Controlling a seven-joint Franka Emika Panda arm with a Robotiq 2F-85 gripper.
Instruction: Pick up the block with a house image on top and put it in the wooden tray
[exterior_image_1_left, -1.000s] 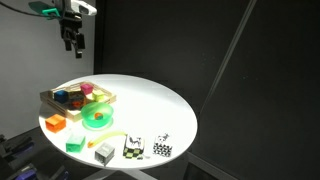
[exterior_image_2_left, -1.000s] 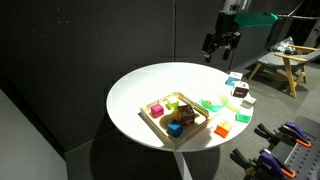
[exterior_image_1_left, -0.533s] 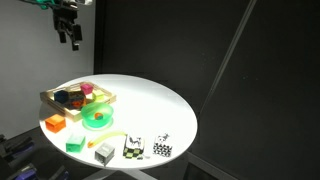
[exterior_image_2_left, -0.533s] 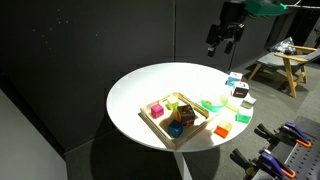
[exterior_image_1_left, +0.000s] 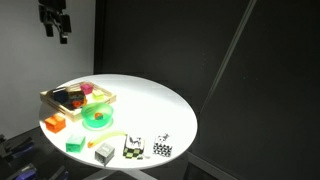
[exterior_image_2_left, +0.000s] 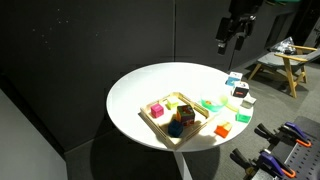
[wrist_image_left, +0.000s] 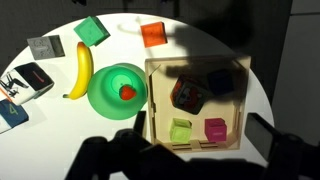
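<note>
Front edge: patterned cubes (exterior_image_1_left: 135, 148) on the desk (exterior_image_1_left: 170, 110), well apart from the tray (wrist_image_left: 235, 108).
Middle: green dish (exterior_image_1_left: 98, 118), just beside the tray.
Inside tray: dark-red block (wrist_image_left: 190, 93) among other cubes; its top is shadowed and the picture unreadable.
Far, high: pincer (exterior_image_1_left: 55, 28), released and empty.
Risk: the shadow could hide a wrong cube, and a descent might jostle the crowded neighbours.
</note>
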